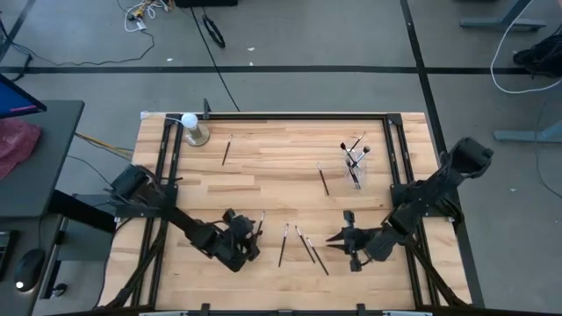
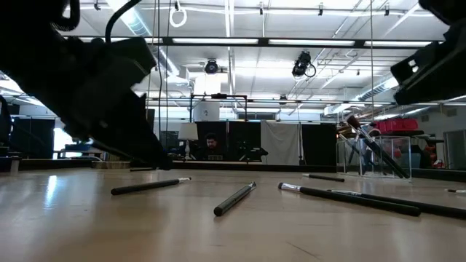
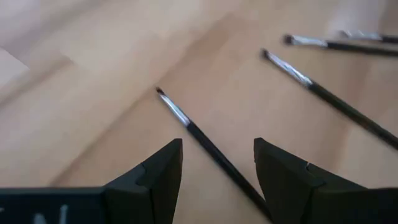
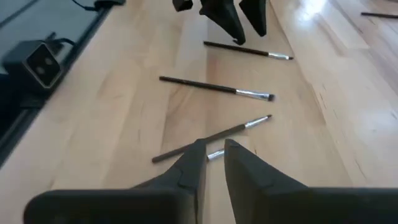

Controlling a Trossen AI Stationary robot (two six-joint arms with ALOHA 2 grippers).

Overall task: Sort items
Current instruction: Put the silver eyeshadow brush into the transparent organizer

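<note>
**Both grippers low over loose brushes at the near edge**

Seen from above, with the wooden table [image 1: 281, 149] as the dial and 12 at the far edge:

Left arm [image 1: 167, 211] reaching in from 9 o'clock, right arm [image 1: 421, 202] from 3 o'clock.

Left gripper [image 3: 217, 149] down at 7 o'clock, jaws about half open, straddling one thin dark brush [image 3: 205, 140] flat on the wood; holding nothing, fingers clear of the stick on both sides.

Right gripper [image 4: 212, 149] down at 5 o'clock, jaws drawn to a slim gap, tips about a hand's width above the table, just right of the loose brushes; a pale brush end showing in the gap, no grip to be made out.

White ball on a metal base [image 1: 190, 125] at 11 o'clock.

Clear cup [image 1: 354, 168] at 2 o'clock, several brushes standing in it, tufts up.

Three loose brushes [image 1: 302, 241] at 6 o'clock, between the two grippers, close together. One stick [image 1: 323, 180] just left of the cup, flat on the table. Another [image 1: 226, 151] at 11 o'clock, near the ball but apart from it
</note>
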